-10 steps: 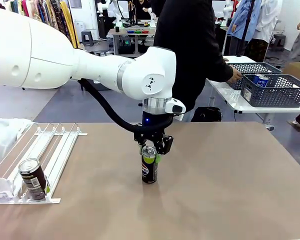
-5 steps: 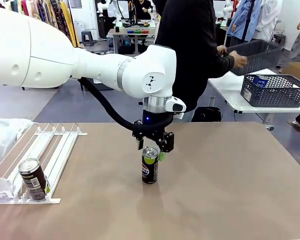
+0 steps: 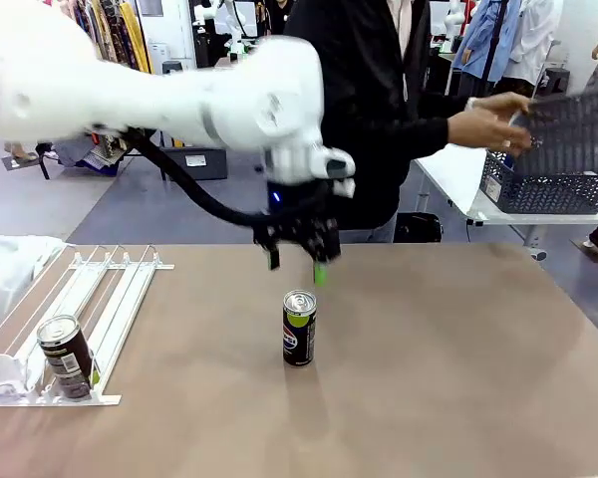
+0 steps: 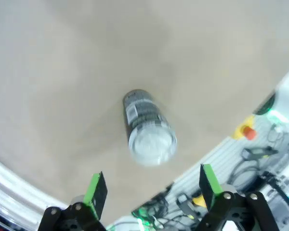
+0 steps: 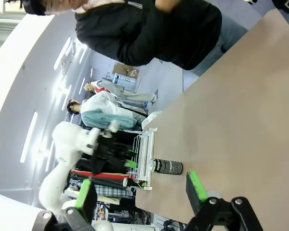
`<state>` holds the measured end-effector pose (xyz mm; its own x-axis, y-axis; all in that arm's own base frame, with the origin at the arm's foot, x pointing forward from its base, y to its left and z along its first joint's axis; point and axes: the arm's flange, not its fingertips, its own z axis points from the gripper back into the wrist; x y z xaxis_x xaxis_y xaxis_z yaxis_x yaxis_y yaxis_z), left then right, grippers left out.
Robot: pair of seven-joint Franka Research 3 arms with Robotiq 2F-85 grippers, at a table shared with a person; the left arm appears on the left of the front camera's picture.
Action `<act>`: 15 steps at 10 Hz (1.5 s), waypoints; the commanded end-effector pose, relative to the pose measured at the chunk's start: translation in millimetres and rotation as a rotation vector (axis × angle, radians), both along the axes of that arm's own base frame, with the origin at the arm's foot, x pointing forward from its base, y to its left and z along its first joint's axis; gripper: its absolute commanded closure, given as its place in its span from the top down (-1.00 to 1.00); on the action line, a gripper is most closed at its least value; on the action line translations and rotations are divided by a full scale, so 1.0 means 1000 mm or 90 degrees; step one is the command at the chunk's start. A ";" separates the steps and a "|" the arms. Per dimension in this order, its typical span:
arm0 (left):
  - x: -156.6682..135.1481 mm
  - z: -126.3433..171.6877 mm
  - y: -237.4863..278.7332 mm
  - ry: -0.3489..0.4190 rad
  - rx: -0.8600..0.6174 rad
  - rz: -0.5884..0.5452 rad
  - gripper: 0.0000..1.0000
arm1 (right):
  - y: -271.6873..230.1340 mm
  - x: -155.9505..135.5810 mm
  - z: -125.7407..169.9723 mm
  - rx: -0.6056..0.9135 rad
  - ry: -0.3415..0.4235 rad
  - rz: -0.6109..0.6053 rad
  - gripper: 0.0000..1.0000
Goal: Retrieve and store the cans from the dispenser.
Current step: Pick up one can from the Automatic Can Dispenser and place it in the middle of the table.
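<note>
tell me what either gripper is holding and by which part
Nothing. The left gripper hangs open above the upright black can; the right gripper is open and empty.

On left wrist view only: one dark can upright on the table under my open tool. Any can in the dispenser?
Observer: Yes. One dark can stands at the near end of the dispenser, by the clear stoppers.
Operator: Am I clear of the table can?
Observer: Front view puts the left tool above the table can, with a gap between its fingertips and the lid.
Operator: Person?
Observer: At the far side, a hand holds up a dark mesh basket, off to the right of our table.
</note>
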<state>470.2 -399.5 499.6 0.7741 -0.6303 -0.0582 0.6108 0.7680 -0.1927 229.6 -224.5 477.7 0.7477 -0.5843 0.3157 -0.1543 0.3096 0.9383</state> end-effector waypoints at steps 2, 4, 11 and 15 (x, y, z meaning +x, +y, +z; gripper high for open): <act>-0.029 0.083 0.195 0.019 -0.215 0.149 1.00 | 0.000 0.003 0.003 0.007 -0.021 -0.005 1.00; -0.058 0.081 0.334 0.020 -0.407 0.303 1.00 | 0.000 0.003 0.003 0.007 -0.021 -0.005 1.00; -0.154 -0.037 0.535 0.076 -0.763 0.572 1.00 | 0.000 0.003 0.003 0.007 -0.021 -0.005 1.00; -0.154 -0.037 0.535 0.076 -0.763 0.572 1.00 | 0.000 0.003 0.003 0.007 -0.021 -0.005 1.00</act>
<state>320.0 134.2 460.8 0.9433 0.3282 0.0497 -0.0256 0.2212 -0.9749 229.5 -225.1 478.3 0.7474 -0.5843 0.3162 -0.1542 0.3103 0.9380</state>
